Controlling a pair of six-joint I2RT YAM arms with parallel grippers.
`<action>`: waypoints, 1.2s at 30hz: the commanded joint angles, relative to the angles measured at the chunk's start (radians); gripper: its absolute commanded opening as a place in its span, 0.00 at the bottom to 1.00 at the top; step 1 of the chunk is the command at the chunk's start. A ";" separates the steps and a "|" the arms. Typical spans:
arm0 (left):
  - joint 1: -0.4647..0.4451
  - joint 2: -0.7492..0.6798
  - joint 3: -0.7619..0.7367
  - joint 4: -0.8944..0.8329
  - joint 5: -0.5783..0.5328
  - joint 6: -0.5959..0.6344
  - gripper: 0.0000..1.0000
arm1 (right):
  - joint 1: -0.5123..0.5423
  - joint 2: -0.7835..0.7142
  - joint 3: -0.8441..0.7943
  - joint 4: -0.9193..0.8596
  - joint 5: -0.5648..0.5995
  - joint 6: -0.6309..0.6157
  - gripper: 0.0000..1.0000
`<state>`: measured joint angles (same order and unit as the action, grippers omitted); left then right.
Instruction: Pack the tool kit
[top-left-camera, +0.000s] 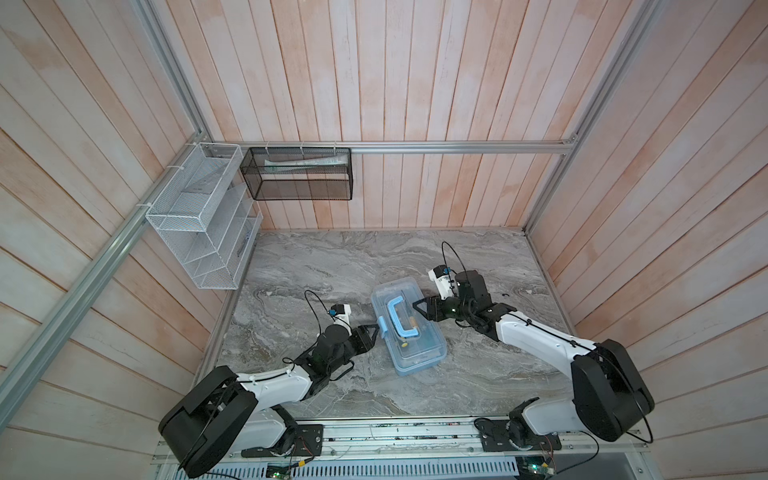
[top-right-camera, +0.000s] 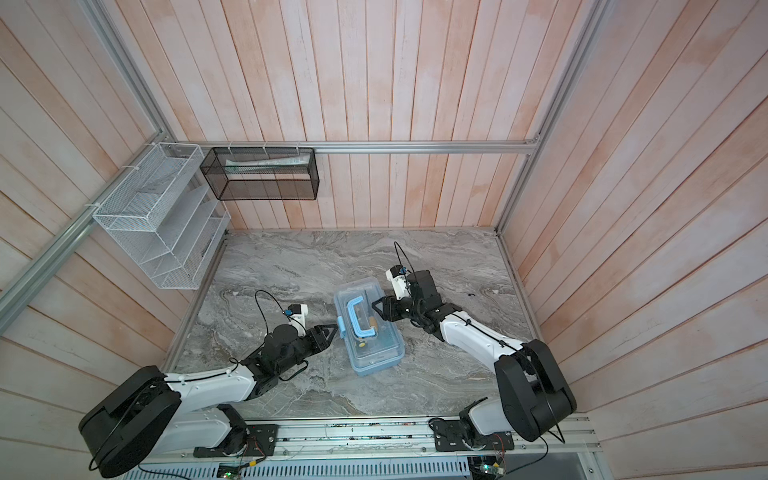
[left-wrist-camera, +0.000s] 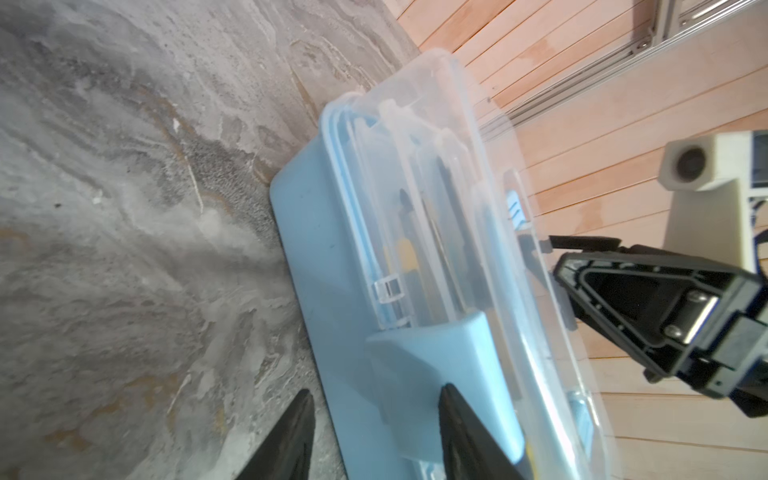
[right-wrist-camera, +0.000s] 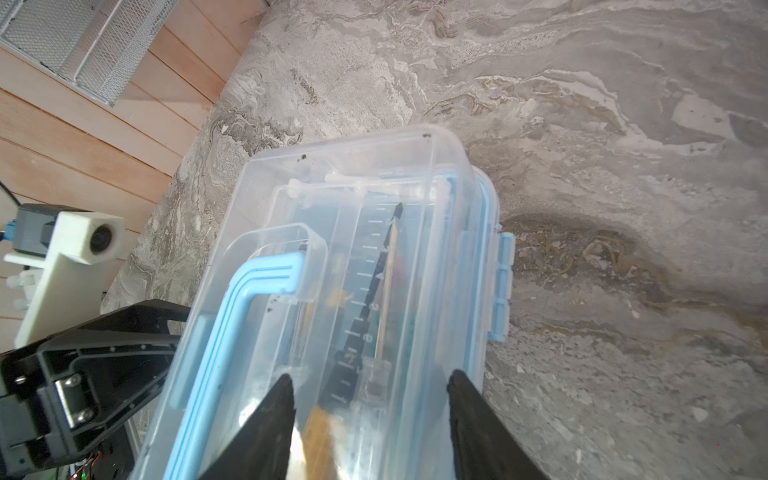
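As clear lid (top-left-camera: 424, 337) covers blue tool kit (top-left-camera: 419, 366) | left gripper (left-wrist-camera: 376, 404) parted | right gripper (right-wrist-camera: 370, 376) parted

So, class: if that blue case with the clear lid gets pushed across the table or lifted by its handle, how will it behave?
The case looks stiff and flat-bottomed, so it would probably slide on the smooth table, not tip. The loose tools inside would likely shift. Its side latch seems flipped out, so lifting by the handle might raise only the lid.
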<state>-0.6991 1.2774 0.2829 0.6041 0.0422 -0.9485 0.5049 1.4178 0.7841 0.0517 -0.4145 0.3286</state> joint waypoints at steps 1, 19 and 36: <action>-0.005 -0.003 0.006 0.080 0.061 -0.008 0.50 | 0.012 0.020 -0.003 -0.059 -0.027 -0.019 0.56; -0.007 -0.006 -0.017 0.070 0.117 -0.024 0.40 | 0.013 0.059 -0.003 -0.046 -0.052 -0.016 0.55; -0.007 -0.009 -0.025 0.009 0.113 -0.001 0.38 | 0.012 0.075 -0.013 -0.033 -0.071 -0.007 0.54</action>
<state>-0.7017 1.2694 0.2790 0.6628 0.1497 -0.9691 0.5018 1.4521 0.7925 0.0868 -0.4416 0.3313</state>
